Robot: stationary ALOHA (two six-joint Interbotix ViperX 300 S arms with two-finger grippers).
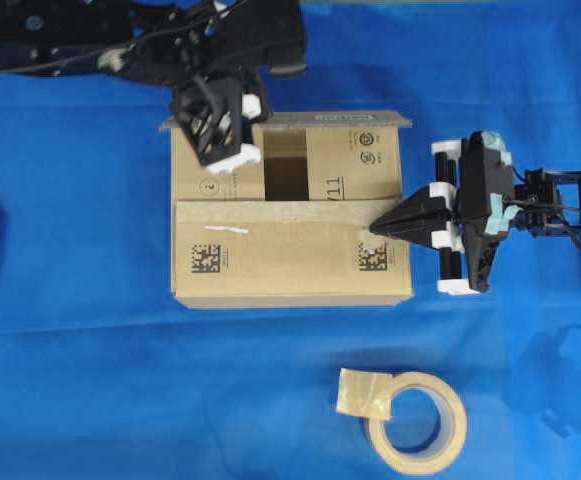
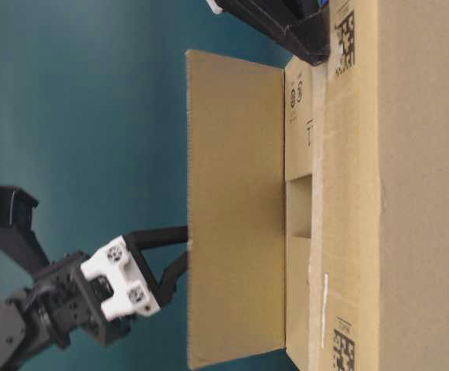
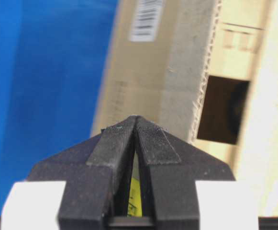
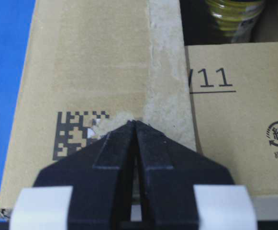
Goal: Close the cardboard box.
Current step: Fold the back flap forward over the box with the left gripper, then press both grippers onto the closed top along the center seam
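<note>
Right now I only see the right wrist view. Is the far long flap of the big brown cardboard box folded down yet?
Observer: No. On the cardboard box, that far flap stands upright.
Operator: Where is the left gripper?
Observer: The left gripper, shut, is at the flap's outer face, near the middle.
Operator: Anything beside the box?
Observer: A tan tape roll lies on the blue cloth.

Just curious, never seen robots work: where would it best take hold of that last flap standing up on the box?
Probably the flap's free top edge, approached from the outer side where the left gripper sits. It stands upright and thin on the cardboard box, so jaws could pinch that edge.
</note>
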